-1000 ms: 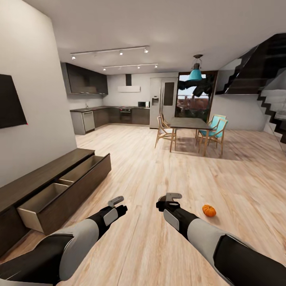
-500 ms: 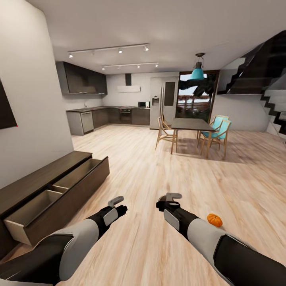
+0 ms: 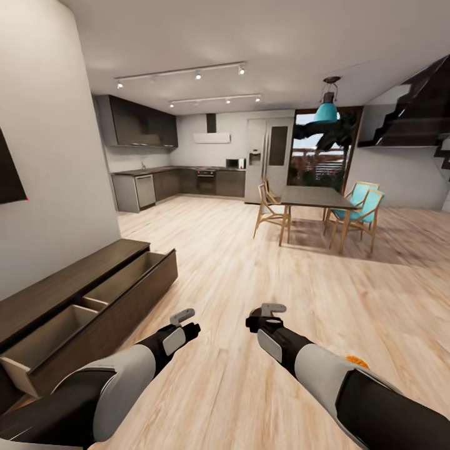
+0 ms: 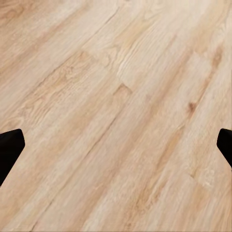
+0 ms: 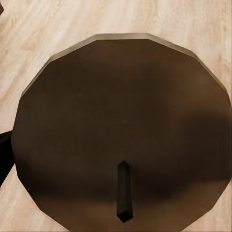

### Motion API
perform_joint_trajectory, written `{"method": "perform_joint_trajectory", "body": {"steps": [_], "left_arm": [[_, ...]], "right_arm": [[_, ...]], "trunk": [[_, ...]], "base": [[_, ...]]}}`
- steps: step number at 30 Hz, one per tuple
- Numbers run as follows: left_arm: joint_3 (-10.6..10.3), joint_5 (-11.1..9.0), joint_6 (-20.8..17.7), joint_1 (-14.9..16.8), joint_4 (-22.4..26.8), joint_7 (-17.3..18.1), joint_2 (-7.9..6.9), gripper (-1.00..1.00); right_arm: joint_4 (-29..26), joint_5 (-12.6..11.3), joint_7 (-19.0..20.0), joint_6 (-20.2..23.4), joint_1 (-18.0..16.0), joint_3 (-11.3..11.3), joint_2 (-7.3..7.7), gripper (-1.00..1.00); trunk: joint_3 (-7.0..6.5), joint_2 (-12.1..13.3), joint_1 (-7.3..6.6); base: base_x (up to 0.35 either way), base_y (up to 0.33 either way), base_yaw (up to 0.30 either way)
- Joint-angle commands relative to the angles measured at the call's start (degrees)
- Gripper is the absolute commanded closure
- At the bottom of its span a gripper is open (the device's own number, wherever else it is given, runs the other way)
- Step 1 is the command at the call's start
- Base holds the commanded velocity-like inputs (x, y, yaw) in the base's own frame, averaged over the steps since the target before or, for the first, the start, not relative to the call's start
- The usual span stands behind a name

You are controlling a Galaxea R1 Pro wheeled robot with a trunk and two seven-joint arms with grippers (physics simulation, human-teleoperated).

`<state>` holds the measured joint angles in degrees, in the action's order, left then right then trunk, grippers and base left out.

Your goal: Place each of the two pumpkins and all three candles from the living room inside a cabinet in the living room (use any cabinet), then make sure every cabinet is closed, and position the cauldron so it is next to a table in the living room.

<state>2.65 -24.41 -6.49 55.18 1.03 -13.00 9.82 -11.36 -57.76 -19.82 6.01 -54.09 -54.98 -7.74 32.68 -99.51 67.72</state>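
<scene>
Two grippers hang out ahead of the robot over the floor [image 3: 250, 400], and the right one holds a dark-brown candle. The left gripper [image 3: 185, 320] has its fingers spread wide: in the left wrist view the two dark fingertips [image 4: 10, 149] sit at opposite edges with only bare planks between them. The right gripper [image 3: 267, 314] has its jaws closed on the candle; its wrist view looks down on a round dark-brown top [image 5: 123, 130] with a slim dark post across it, which I judge to be the candle seen from above.

Beside the right forearm, one pumpkin [image 3: 357, 359] lies on the planks, now just an orange sliver peeking over the sleeve. Half a second ago it showed whole, and a second ago it sat farther up and clear of the arm. The whole room has shifted with it, the dining table [image 3: 315, 199] drifting toward the right, so this is the camera moving and the robot swinging toward its left, not the pumpkin rolling.

To the left, the cabinet [image 3: 94, 300] stands against the wall with its drawers pulled open and their pale interiors empty. Judging by that, the robot is passing the pumpkin by while losing sight of it; it will probably need to look down or back off before a grasp.
</scene>
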Motion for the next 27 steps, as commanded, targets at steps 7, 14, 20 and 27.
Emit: {"method": "perform_joint_trajectory", "body": {"steps": [7,14,20,27], "left_arm": [[0.19,0.06,-0.28,0.02,0.11,-0.27,0.04,-1.00],[0.16,0.06,-0.28,0.00,0.11,-0.27,0.12,-1.00],[0.18,0.06,-0.28,-0.60,0.11,-0.27,0.18,-1.00],[0.16,0.06,-0.28,-0.68,0.11,-0.27,0.18,-1.00]], "right_arm": [[-0.15,0.01,-0.39,0.32,-0.05,-0.47,0.01,1.00],[-0.15,0.01,-0.39,0.32,-0.06,-0.47,0.01,1.00],[-0.15,0.01,-0.39,0.31,-0.07,-0.47,0.01,1.00],[-0.15,0.01,-0.39,0.31,-0.06,-0.47,0.01,1.00]], "trunk": [[0.33,-0.03,0.03],[0.62,-0.03,0.03],[0.86,-0.03,0.03],[0.24,1.97,-1.07]], "base": [[0.277,-0.145,0.117],[0.244,-0.237,0.128],[0.222,-0.262,0.129],[0.201,-0.270,0.129]]}}
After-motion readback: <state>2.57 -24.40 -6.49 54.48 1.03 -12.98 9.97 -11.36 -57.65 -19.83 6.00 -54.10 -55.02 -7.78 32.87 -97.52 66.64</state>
